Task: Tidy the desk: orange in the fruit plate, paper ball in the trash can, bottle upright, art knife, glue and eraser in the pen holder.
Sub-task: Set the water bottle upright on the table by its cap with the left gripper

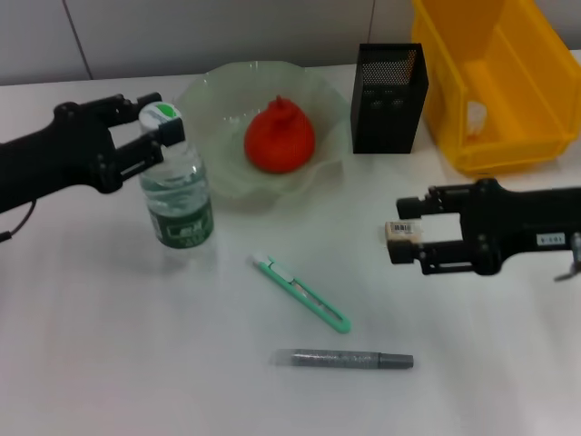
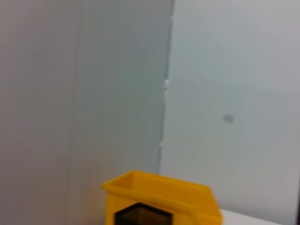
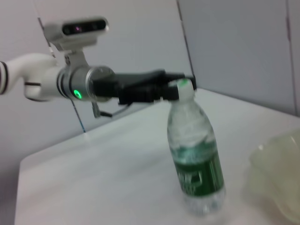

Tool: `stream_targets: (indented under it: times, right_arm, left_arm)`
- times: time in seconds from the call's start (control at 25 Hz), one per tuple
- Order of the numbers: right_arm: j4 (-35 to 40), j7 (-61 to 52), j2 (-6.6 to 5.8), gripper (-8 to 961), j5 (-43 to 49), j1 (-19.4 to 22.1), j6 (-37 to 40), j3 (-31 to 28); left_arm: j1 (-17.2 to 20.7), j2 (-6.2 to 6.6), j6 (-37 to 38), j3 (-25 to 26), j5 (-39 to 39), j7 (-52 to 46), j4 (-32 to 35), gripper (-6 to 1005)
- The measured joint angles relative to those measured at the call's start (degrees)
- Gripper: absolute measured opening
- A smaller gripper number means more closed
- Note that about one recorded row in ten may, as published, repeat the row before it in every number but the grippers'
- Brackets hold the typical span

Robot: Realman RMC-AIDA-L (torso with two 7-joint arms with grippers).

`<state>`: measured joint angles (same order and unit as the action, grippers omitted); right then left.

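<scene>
My left arm reaches in level from the left, its pincer at the height of the bottle cap, fingers closed around the cap; the right wrist view shows the same grip from the side. My right arm comes in level from the right, low over the surface, its pincer pointing left, with nothing held between its fingers.

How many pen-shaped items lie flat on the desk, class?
2. The mint-green art knife lies diagonally in front of the fruit plate; the grey glue lies nearer the robot, just beyond the knife's end. None seems hidden.
</scene>
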<state>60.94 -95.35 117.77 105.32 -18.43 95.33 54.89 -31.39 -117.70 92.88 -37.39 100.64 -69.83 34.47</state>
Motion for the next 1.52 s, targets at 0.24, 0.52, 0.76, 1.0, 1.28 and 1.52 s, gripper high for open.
stream_targets:
  times: [0.24, 0.52, 0.76, 1.0, 1.28, 1.52]
  right_arm:
    - [-3.8, 2.7, 0.04, 622, 0.4, 1.4, 1.4, -3.5]
    - [-5.8, 3.9, 0.00, 616, 0.7, 1.7, 2.4, -4.1]
    - [-6.2, 4.2, 0.00, 611, 0.9, 2.2, 2.9, -4.2]
    - [-6.2, 4.2, -0.04, 606, 0.9, 2.4, 3.3, -4.3]
    - [-7.3, 4.4, -0.14, 601, 0.9, 1.7, 3.2, -4.3]
    - [-8.6, 4.5, -0.17, 596, 2.1, 0.3, 2.8, -4.2]
  left_arm:
    - [-0.8, 0.44, -4.3, 2.2, 0.0, -2.6, 2.4, 526]
    - [-1.0, 0.78, -7.6, 2.8, -0.2, -3.9, 3.4, 535]
    - [-1.0, 0.49, -13.3, 2.9, -2.0, -4.3, 3.5, 543]
    - [-0.7, -0.02, -16.0, 2.9, -2.9, -4.3, 3.5, 550]
    - [-0.9, -0.49, -18.6, 2.8, -3.0, -3.9, 3.3, 559]
    - [-1.0, -0.84, -20.4, 2.5, -3.1, -3.1, 2.3, 567]
